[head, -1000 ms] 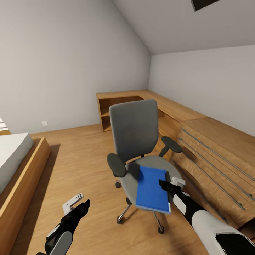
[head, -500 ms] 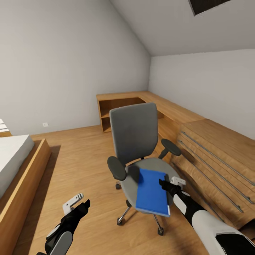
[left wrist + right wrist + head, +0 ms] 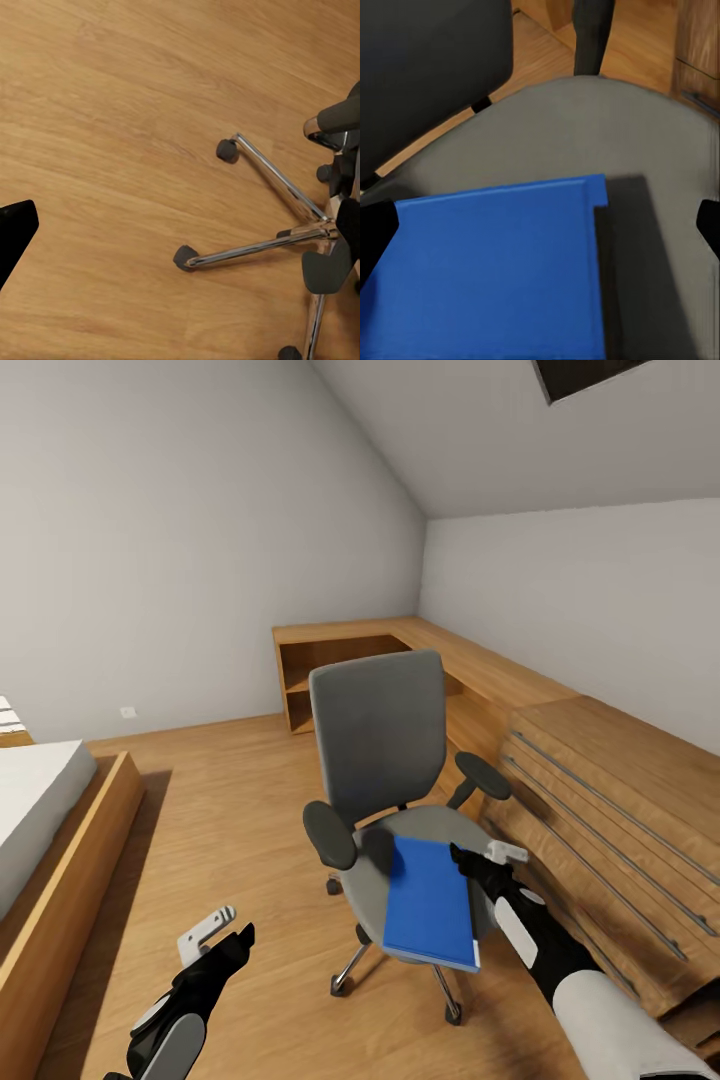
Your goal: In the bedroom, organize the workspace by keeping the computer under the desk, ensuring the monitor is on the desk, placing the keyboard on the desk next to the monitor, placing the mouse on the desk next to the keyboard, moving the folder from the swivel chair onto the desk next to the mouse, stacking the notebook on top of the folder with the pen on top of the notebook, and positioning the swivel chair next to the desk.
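The chair [image 3: 385, 780] sits mid-floor [image 3: 230, 800], with the folder [image 3: 430, 905] lying on the front of its seat. Right gripper [image 3: 478, 863] is just beside the folder's right edge; left gripper [image 3: 222, 928] hangs over the floor left of the chair. Bed [image 3: 40, 830] far left, drawer chest [image 3: 610, 810] right, shelf unit [image 3: 330, 665] behind.

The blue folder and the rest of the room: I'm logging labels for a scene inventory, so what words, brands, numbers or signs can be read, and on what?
None can be read.
The folder on the swivel chair has a plain blue cover, also plain in the right wrist view.
The wooden drawer chest and walls carry no lettering.
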{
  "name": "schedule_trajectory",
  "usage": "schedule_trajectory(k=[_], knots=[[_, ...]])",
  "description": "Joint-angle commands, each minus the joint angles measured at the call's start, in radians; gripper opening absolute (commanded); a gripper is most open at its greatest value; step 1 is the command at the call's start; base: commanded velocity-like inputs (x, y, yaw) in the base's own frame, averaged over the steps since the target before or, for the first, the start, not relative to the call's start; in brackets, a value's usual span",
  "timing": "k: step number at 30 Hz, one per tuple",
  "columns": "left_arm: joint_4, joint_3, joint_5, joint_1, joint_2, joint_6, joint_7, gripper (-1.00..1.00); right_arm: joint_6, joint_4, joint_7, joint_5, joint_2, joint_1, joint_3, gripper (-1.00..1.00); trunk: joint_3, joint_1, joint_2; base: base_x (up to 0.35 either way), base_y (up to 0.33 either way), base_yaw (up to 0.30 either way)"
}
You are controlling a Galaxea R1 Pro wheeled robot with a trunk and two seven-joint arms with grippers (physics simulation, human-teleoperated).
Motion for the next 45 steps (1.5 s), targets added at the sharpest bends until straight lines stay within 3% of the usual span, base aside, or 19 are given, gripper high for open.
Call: schedule_trajectory(k=[1,4,8,13,22,23,28,45], knots=[[-0.001,-0.002,0.004,-0.001,0.001,0.002,0.007,1.0,0.047,-0.094,-0.025,-0.009,-0.008,0.043,0.004,1.0,-0.001,0.0,0.0,0.0,0.0,0.0],[-0.001,-0.002,0.004,-0.001,0.0,0.002,0.007,1.0,0.142,-0.347,-0.138,-0.011,-0.015,0.162,0.004,1.0,-0.001,0.0,0.0,0.0,0.0,0.0],[-0.001,-0.003,0.004,-0.001,0.0,0.002,0.007,1.0,0.184,-0.546,-0.256,-0.016,-0.015,0.266,0.005,1.0,-0.001,0.0,0.0,0.0,0.0,0.0],[-0.001,-0.003,0.003,-0.001,0.0,0.002,0.007,1.0,0.203,-0.754,-0.319,-0.018,-0.01,0.39,0.011,1.0,-0.001,0.0,0.0,0.0,0.0,0.0],[-0.001,-0.003,0.003,-0.001,0.001,0.003,0.007,1.0,0.205,-0.798,-0.327,-0.024,-0.007,0.421,0.015,1.0,-0.001,0.0,0.0,0.0,0.0,0.0],[-0.001,-0.003,0.003,-0.001,0.0,0.004,0.007,1.0,0.205,-0.801,-0.329,-0.023,0.013,0.423,0.017,1.0,-0.001,0.0,0.0,0.0,0.0,0.0],[-0.001,-0.015,0.003,-0.001,0.001,0.001,0.007,1.0,0.202,-0.801,-0.331,-0.022,0.036,0.424,0.014,1.0,-0.001,0.0,0.0,0.0,0.0,0.0],[-0.001,-0.026,0.002,-0.001,0.002,0.001,0.007,1.0,0.199,-0.797,-0.327,-0.022,0.037,0.424,0.013,1.0,0.007,0.0,0.0,-0.068,0.228,-0.112]])
